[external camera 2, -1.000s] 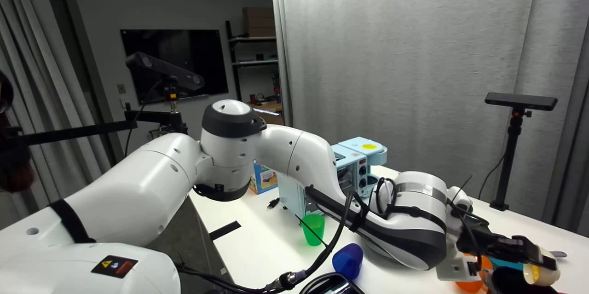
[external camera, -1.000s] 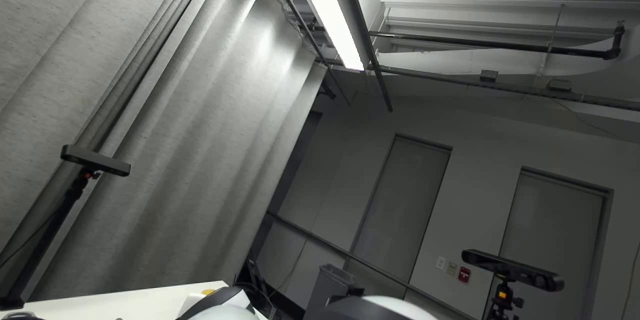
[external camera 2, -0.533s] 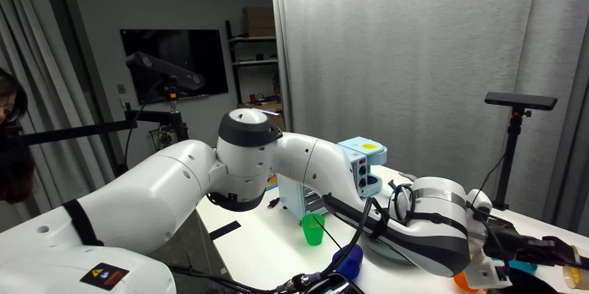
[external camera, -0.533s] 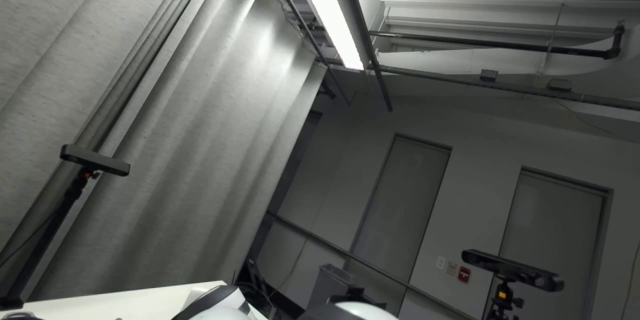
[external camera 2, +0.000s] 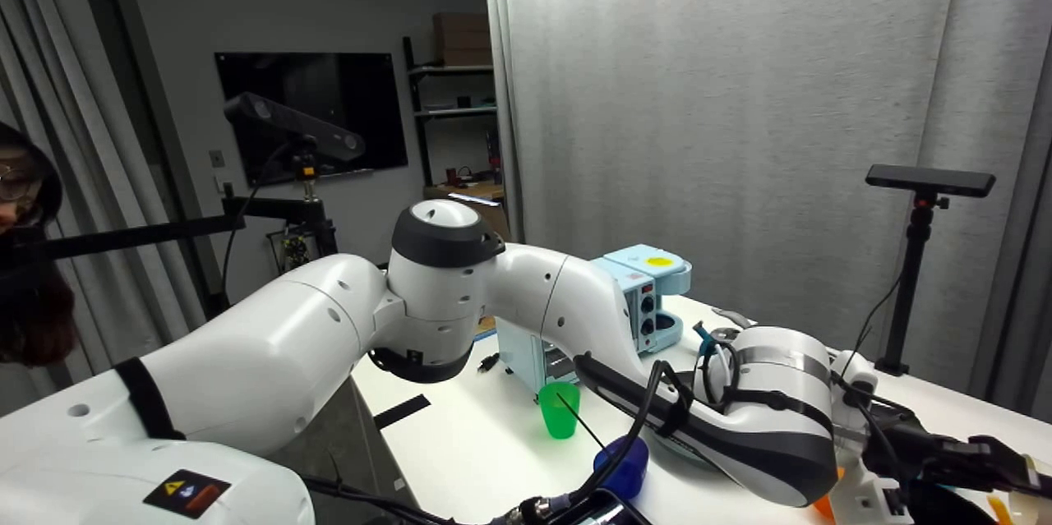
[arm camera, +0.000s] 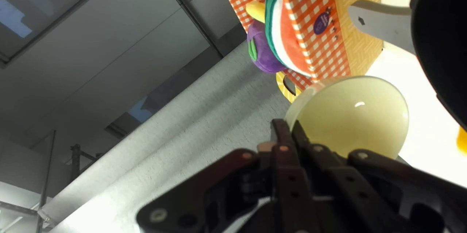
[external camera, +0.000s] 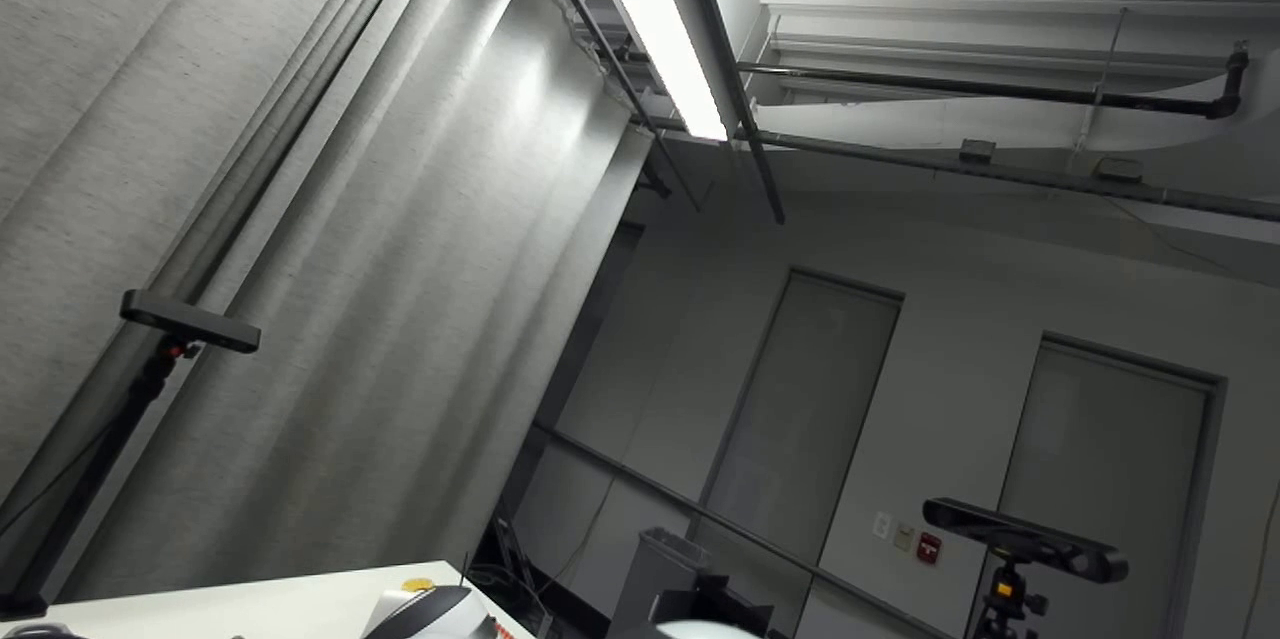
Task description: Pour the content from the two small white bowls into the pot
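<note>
A grey curtain [external camera 2: 740,98] spans much of the background in both exterior views, behind a white table [external camera 2: 485,455]. A white robot arm [external camera 2: 567,303] reaches across the table: it rises from the lower left, bends at a high elbow, slopes down to the right, and then stretches out at the wrist, nearly level, toward the frame's right edge. The wrist view shows the room turned on its side, so the wrist is rolled over.

Beyond the forearm stands a pale blue kitchen appliance [external camera 2: 645,255] with knobs on its front. In the wrist view, an orange-and-white checkered box [arm camera: 328,52] is on the table, near the black pot [arm camera: 447,39], which is cut off by the right edge.

The gripper [arm camera: 290,127] has its fingers pinched together on the rim of a white bowl [arm camera: 357,116], cream in this light. The bowl is tipped, its mouth facing the wrist camera, near the pot; whether it overhangs the pot cannot be told.

In an exterior view, a green cup [external camera 2: 560,410] stands upright near a blue cup [external camera 2: 625,467]. Smallest is a yellow-orange piece [external camera 2: 999,510] between pot and bowl, too little of it visible to identify.
</note>
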